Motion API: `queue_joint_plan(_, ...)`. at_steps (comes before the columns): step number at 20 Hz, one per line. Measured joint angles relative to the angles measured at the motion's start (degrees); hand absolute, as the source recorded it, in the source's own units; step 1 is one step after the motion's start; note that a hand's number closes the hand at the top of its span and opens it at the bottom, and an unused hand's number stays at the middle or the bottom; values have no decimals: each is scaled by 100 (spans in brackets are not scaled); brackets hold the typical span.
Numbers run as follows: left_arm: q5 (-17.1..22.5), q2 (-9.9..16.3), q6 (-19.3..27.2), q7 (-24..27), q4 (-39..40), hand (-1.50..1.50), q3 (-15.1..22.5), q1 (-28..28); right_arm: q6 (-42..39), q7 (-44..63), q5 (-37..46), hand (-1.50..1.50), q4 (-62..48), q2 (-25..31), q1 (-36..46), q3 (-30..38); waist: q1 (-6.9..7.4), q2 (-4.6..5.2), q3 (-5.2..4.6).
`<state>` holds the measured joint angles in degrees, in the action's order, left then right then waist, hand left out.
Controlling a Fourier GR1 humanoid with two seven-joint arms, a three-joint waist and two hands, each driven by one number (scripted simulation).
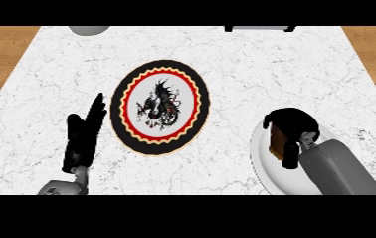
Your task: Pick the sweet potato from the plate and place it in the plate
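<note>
The right hand (294, 125) curls around the sweet potato (278, 141) on the white plate (261, 157). The patterned plate (192, 77) lies to its left. The left hand (82, 132) rests there, fingers straight.

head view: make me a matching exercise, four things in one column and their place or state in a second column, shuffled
Things:
1. round dragon-patterned plate with black and red rim
2. plain white plate
3. brown sweet potato
4. left robot hand

Places or states:
A. open, fingers straight, beside the patterned plate's left edge
B. at the counter's lower right, partly under a forearm
C. gripped by the right robot hand over the white plate
D. in the counter's middle, nothing on it

Pairs: 1-D, 2-B, 3-C, 4-A
</note>
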<state>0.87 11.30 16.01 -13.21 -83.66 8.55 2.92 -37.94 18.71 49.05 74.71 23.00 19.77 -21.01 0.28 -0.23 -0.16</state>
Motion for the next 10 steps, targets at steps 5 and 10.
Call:
queue_joint_plan(5,-45,-34,-159,19,-61,0,-128,-68,242,-507,399,150,-89,96,9,55,-1,7,6)
queue_joint_plan(10,-17,-2,-271,-12,-40,0,-217,-33,623,-6,691,150,218,-860,194,-229,44,12,10)
